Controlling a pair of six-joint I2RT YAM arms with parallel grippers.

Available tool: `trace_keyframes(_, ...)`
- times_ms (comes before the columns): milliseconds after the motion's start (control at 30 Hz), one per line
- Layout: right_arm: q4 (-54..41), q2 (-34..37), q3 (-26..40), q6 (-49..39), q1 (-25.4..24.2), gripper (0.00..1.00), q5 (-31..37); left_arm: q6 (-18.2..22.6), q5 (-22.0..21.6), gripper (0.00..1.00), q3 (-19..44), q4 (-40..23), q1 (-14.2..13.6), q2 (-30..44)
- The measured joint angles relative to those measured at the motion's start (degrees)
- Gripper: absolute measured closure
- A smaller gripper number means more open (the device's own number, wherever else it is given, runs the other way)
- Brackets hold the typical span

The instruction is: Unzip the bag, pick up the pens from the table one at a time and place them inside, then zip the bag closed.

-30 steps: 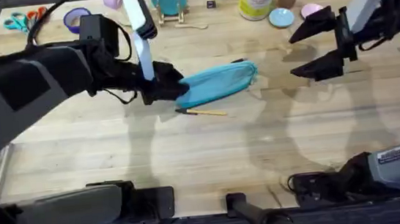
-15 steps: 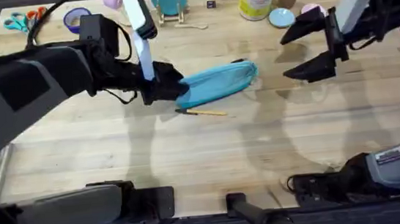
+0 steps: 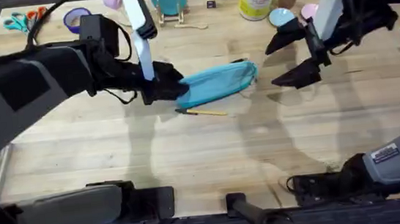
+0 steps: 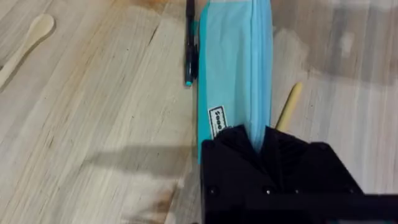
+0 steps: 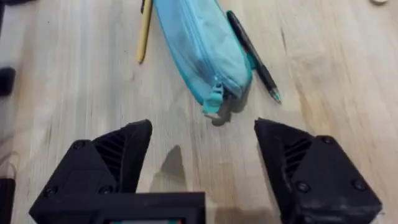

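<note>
Overhead view: unzipping step in hand, by the look of it, nothing yet opened. Teal pencil pouch (image 3: 218, 82) lying lengthwise near the middle of the light-wood surface (image 3: 204, 156), zipper seemingly shut along its whole length. Left gripper (image 3: 170, 87) clamped on the pouch's near end, fingers closed over the fabric, pinning it down; same grip in the left wrist view, teal pouch (image 4: 235, 74) running away from between the black fingers (image 4: 230, 146). Right gripper (image 3: 292, 60) hovering just beyond the pouch's far end, fingers spread wide, holding nothing, touching nothing. Right wrist view: zipper pull (image 5: 213, 102) at the pouch's rounded tip, pointing toward the wide gap between the fingers (image 5: 121, 152). Yellow pen (image 3: 204, 111) just beside the pouch on the side nearer the bases, black pen (image 4: 189, 43) close along the opposite side, tip reaching past the zipper end in the right wrist view (image 5: 252, 56); neither one inside yet. Next move, as a judgement: right gripper down and forward onto the small pull tab, fingers closing finely on it, then a drag along the pouch toward the left gripper while that end stays anchored. Risk of nipping fabric or the black pen's tip instead of the tab, given how close they sit.
</note>
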Motion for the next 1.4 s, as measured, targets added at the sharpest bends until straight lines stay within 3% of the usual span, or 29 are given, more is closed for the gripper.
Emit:
trace_keyframes(1100,5.51,5.25,0.04,0.33,7.64,0.040,1.16,0.00,-0.01,0.959,0.00,0.00,0.00,0.00)
trace_keyframes(1400,6.77,5.55,0.24,0.52,8.25,0.194,1.49,0.00,-0.01,0.959,0.00,-0.02,0.00,0.00)
